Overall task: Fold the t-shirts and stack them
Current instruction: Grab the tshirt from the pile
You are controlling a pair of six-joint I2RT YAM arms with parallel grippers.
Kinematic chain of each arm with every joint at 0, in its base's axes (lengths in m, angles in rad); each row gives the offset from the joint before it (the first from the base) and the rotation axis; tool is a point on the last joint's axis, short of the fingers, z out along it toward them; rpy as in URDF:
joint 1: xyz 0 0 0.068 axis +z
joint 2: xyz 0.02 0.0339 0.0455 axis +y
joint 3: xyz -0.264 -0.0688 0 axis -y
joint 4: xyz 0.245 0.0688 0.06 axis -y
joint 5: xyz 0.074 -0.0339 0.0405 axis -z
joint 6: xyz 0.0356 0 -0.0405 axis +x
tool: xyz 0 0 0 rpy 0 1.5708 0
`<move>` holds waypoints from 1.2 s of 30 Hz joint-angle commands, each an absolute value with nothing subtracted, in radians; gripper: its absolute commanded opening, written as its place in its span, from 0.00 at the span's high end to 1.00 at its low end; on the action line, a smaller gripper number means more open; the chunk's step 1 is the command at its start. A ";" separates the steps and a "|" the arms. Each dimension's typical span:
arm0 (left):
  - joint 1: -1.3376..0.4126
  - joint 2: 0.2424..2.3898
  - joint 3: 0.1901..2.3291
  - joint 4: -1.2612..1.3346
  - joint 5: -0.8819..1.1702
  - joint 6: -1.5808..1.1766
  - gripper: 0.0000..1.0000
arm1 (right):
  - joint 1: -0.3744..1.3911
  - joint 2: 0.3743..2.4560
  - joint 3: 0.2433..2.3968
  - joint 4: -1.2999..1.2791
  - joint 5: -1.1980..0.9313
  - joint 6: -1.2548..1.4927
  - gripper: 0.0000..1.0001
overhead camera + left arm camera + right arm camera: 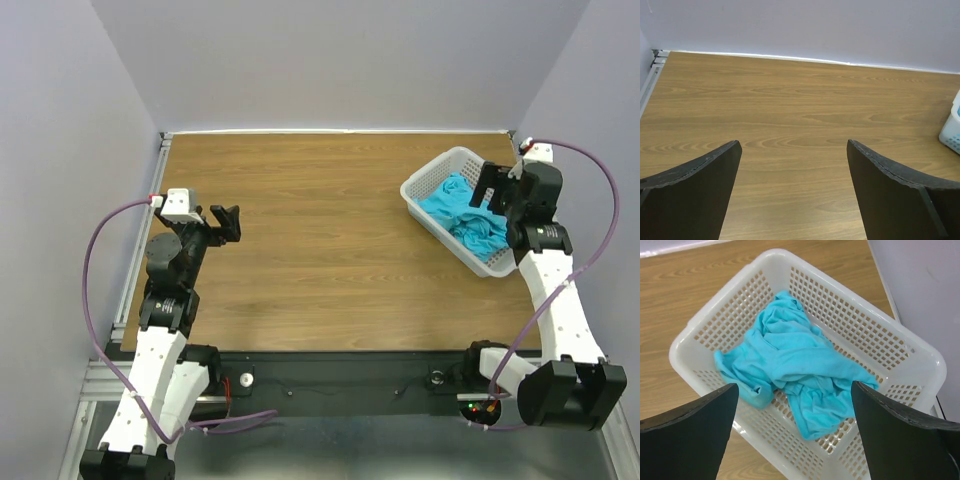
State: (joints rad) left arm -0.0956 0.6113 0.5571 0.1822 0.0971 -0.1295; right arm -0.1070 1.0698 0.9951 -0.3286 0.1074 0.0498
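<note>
shirt directly under right tool

right tool (793,390): spread wide, empty, poised just above the crumpled turquoise t-shirt (790,357), bunched in the white basket (772,253) on the table (320,220), far right. left tool (226,222): wide too, empty, well apart.

Crumpled turquoise t-shirt (795,367) in basket (900,347)
</note>
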 commanded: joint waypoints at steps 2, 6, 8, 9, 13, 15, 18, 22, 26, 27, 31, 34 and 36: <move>-0.095 0.595 0.578 0.239 0.130 -0.115 0.02 | -0.103 1.091 1.086 -0.296 0.081 0.035 0.00; -0.094 0.604 0.574 0.249 0.126 -0.115 0.01 | -0.104 1.097 1.101 -0.301 -0.007 -0.195 0.00; -0.095 0.617 0.578 0.248 0.130 -0.115 0.02 | -0.103 1.098 1.094 -0.308 -0.106 -0.335 0.00; -0.095 0.621 0.581 0.245 0.132 -0.115 0.02 | -0.104 1.110 1.097 -0.339 -0.109 -0.362 0.00; -0.094 0.627 0.581 0.245 0.143 -0.115 0.02 | -0.106 1.234 1.133 -0.405 -0.107 -0.402 0.00; -0.094 0.627 0.580 0.247 0.146 -0.115 0.02 | -0.112 1.348 1.186 -0.446 -0.114 -0.349 0.00; -0.094 0.630 0.578 0.247 0.152 -0.115 0.02 | -0.120 1.432 1.239 -0.460 -0.161 -0.333 0.00; -0.095 0.627 0.583 0.244 0.169 -0.117 0.02 | -0.146 1.579 1.302 -0.463 -0.222 -0.296 0.00; -0.095 0.621 0.581 0.252 0.167 -0.115 0.02 | -0.169 1.684 1.347 -0.471 -0.224 -0.299 0.02; -0.095 0.624 0.583 0.252 0.166 -0.115 0.02 | -0.178 1.707 1.359 -0.474 -0.224 -0.284 0.03; -0.095 0.630 0.583 0.252 0.176 -0.118 0.02 | -0.181 1.802 1.404 -0.482 -0.221 -0.268 0.14; -0.094 0.626 0.584 0.249 0.175 -0.118 0.02 | -0.181 1.827 1.430 -0.505 -0.261 -0.247 0.42; -0.094 0.620 0.580 0.252 0.176 -0.120 0.02 | -0.181 1.790 1.434 -0.505 -0.278 -0.239 0.83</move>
